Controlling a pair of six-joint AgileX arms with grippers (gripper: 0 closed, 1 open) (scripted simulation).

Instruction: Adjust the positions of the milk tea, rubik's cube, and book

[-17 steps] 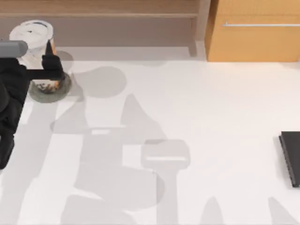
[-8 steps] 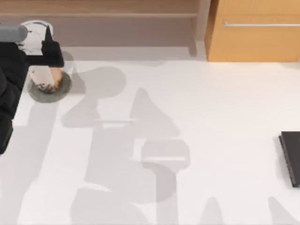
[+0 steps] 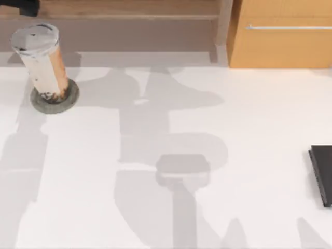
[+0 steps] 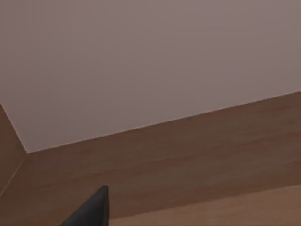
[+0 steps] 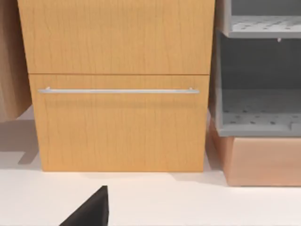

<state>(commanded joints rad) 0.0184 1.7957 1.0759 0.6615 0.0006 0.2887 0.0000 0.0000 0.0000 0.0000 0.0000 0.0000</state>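
Milk tea [image 3: 44,62]: placed upright on grey disc [image 3: 54,101], ten o'clock.
Cube, book: pending.
Left gripper [image 3: 23,6]: jaw opening cannot be determined.

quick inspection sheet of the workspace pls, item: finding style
surface: white table, crossed by grey shadows
job's things: milk tea standing on a flat grey round disc at the far left, free of any gripper
clutter: black flat slab at the right edge of the table
grippers: left arm lifted off past the far left corner, a dark part at the top view's edge; one dark fingertip in the left wrist view, one in the right wrist view
cables: nothing seen
surroundings: wooden drawer unit with metal handle; grey shelving beside it
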